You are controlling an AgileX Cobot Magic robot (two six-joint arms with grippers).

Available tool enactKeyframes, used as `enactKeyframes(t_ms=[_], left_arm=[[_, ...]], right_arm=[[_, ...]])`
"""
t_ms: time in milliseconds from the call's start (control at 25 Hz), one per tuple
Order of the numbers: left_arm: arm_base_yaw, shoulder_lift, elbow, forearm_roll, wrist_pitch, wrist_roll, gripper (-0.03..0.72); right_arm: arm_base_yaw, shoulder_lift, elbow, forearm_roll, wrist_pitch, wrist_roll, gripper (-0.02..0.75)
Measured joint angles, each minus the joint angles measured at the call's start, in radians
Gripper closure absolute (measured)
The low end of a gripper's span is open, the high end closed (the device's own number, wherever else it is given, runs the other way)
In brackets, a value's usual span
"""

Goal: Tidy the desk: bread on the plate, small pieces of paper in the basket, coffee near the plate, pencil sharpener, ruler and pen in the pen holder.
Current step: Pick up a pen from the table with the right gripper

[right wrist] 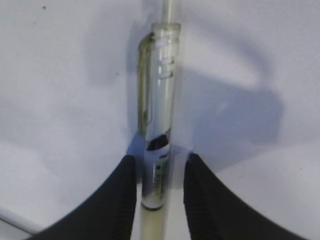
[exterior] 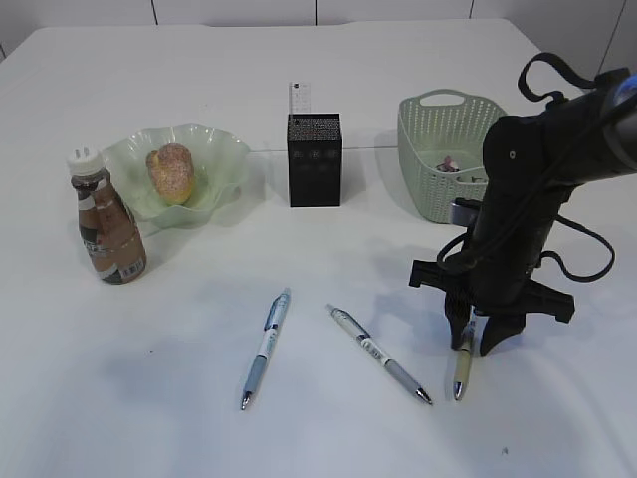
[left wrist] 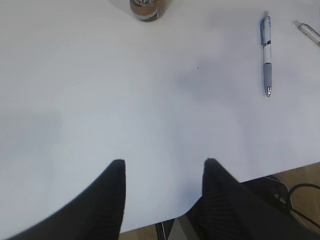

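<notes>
The bread (exterior: 171, 171) lies on the green plate (exterior: 224, 159), and the coffee (exterior: 107, 221) stands just left of it. A clear ruler (exterior: 300, 98) sticks up out of the black pen holder (exterior: 315, 159). Three pens lie on the desk's front half: a blue one (exterior: 265, 349), a grey one (exterior: 380, 355) and a yellowish one (exterior: 463, 370). My right gripper (exterior: 476, 344) is down on the desk, open, with its jaws on either side of the yellowish pen (right wrist: 159, 110); a narrow gap shows on one side. My left gripper (left wrist: 162, 162) hangs open and empty over the desk's front edge. The pencil sharpener is out of view.
The sage-green basket (exterior: 438, 149) stands at the back right, behind my right arm, with small bits inside it. In the left wrist view the coffee's base (left wrist: 150, 7) is at the top and the blue pen (left wrist: 267, 50) at the upper right.
</notes>
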Motion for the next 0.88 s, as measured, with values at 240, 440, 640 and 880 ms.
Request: enactKeyframes(t_ms=[240,440,640,880], left_arm=[[0.0,0.0,0.0,0.0,0.0,0.0,0.336],[0.0,0.0,0.0,0.0,0.0,0.0,0.336],[0.0,0.0,0.0,0.0,0.0,-0.002,0.336],[0.0,0.0,0.0,0.0,0.0,-0.002,0.335]], right_arm=[[0.0,0.002,0.0,-0.003,-0.001,0.0,0.494],[0.0,0.002,0.0,-0.013,-0.001,0.0,0.526],[0.0,0.002,0.0,-0.013,-0.001,0.002,0.611],[0.0,0.002,0.0,-0.015,-0.001,0.0,0.62]])
